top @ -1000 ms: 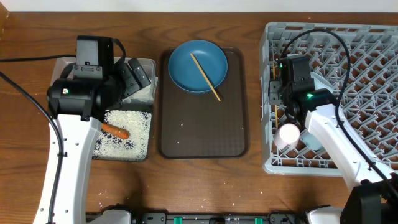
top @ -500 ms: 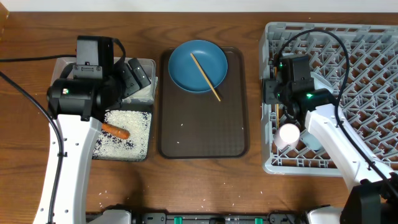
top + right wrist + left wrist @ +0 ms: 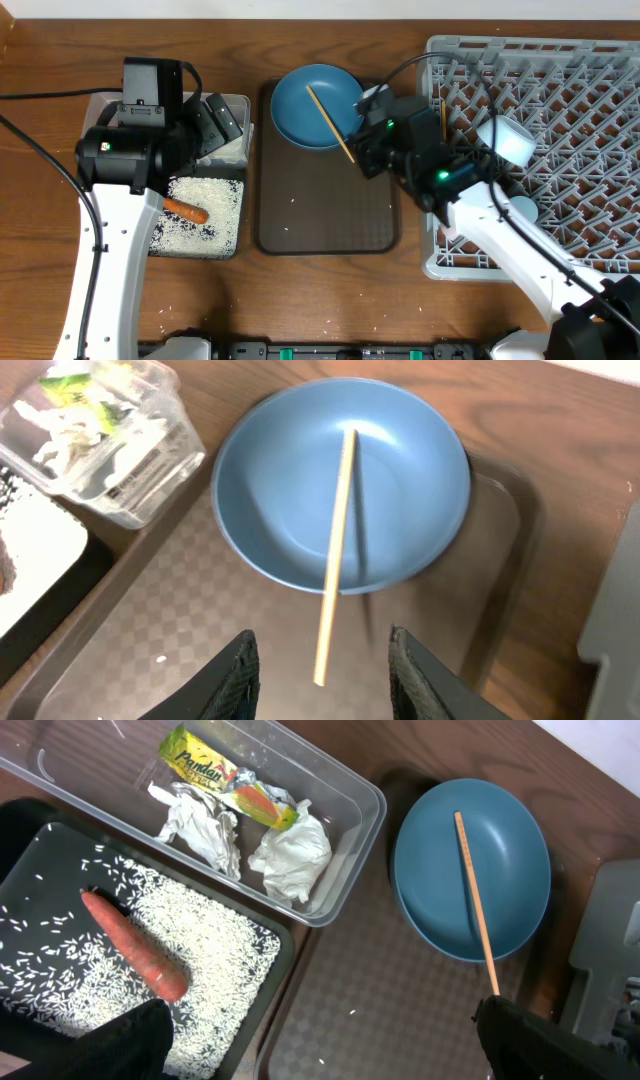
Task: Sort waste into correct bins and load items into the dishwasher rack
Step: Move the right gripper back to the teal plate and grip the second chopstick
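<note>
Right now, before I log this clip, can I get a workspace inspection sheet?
Surface: wooden table, brown tray at centre.
Job's things: blue plate with chopstick on brown tray; carrot and rice in black tray; wrapper, foil, paper in clear tub; pale crockery in rack.
Clutter: stray grains on brown tray.
Grippers: left gripper open above clear tub; right gripper open over chopstick's end.
Cables: black cables trail across table's left side.
Surroundings: nothing seen.

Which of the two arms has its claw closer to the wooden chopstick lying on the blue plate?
Right. The right gripper hangs above the chopstick's lower end, over the brown tray. The left gripper is over the clear tub, beyond the tray's left edge.
</note>
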Motion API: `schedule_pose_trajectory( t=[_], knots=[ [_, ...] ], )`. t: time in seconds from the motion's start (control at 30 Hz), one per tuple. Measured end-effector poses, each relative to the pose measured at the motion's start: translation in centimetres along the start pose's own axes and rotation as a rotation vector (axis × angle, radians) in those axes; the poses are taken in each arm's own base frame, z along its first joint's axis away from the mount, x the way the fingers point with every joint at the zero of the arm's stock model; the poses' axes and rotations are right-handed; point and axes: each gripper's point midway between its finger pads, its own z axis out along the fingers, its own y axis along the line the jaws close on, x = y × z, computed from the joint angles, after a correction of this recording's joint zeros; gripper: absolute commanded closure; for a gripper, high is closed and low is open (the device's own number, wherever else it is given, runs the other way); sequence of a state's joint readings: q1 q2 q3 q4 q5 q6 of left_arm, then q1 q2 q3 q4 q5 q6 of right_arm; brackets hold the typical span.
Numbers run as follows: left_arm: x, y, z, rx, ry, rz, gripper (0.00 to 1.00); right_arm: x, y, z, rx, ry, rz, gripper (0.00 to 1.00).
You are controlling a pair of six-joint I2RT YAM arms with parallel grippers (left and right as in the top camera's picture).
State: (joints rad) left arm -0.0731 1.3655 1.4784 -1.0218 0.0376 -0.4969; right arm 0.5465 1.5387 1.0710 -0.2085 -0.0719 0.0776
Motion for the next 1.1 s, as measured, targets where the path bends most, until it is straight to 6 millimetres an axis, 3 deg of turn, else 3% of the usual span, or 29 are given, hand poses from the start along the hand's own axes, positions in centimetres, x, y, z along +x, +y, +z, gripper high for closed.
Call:
schedule_pose_trajectory(
  t=[0.17, 0.3, 0.57, 0.73, 0.87, 1.0, 1.1],
  knots=[
    [0.0, 0.0, 0.0, 0.0, 0.001, 0.0, 0.01, -1.2, 1.7, 1.3, 0.005, -0.064, -0.083, 0.52],
    [0.0, 0.0, 0.0, 0.0, 0.0, 0.0, 0.01, -1.9, 2.0, 4.0, 0.011, -0.128, -0.117, 0.46],
    [0.0, 0.0, 0.0, 0.0, 0.0, 0.0, 0.01, 0.7, 1.4, 9.1, 0.023, -0.108, -0.132, 0.46],
    [0.0, 0.0, 0.0, 0.0, 0.0, 0.0, 0.01, 1.0, 1.2, 10.5, 0.028, -0.127, -0.132, 0.46],
    [0.0, 0.0, 0.0, 0.0, 0.0, 0.0, 0.01, 2.6, 1.0, 11.5, 0.03, -0.082, -0.128, 0.49],
    [0.0, 0.0, 0.0, 0.0, 0.0, 0.0, 0.01, 5.5, 0.7, 11.4, 0.04, 0.085, -0.113, 0.51],
    [0.0, 0.0, 0.0, 0.0, 0.0, 0.0, 0.01, 5.2, 0.7, 10.4, 0.048, 0.199, -0.102, 0.52]
  ],
)
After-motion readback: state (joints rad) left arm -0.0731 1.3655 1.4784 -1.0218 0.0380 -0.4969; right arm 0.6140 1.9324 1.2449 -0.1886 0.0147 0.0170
